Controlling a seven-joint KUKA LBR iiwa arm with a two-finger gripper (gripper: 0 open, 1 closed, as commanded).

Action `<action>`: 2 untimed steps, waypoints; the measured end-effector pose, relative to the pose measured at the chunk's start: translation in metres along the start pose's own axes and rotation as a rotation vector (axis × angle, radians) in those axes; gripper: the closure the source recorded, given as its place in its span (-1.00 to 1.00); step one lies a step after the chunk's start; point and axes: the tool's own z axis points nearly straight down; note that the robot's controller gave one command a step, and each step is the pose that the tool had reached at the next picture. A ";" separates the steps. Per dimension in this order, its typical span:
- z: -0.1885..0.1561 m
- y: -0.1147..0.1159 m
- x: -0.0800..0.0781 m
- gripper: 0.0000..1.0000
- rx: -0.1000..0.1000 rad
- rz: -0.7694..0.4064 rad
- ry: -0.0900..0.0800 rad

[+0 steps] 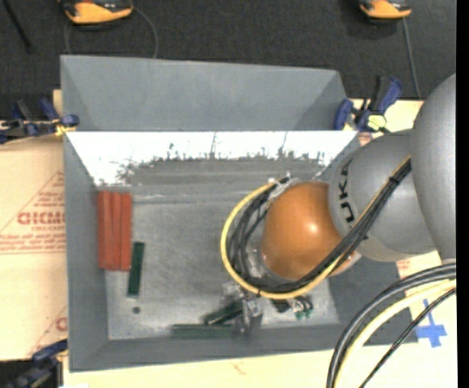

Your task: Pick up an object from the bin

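Gripper [247,309] low at 6 o'clock, hidden under orange cover [295,229]; released or clenched: cannot tell. Dark green sticks [196,330] beneath, indistinct.

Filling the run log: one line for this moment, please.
gripper: low, front of bin | beside it: green pieces | left: red block, green stick

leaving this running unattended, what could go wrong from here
1. The pincer sits low among dark green pieces close to the bin's front wall; it could scrape the wall or wedge a piece against it.
2. The long dark green strip lies flat on the floor, so it may slip out of a grasp.
3. The orange wrist cover hides the contact point, so a miss might go unnoticed.
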 end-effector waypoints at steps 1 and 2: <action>-0.002 -0.001 -0.004 -1.00 0.004 0.001 -0.015; 0.000 0.000 -0.001 1.00 0.000 0.002 -0.002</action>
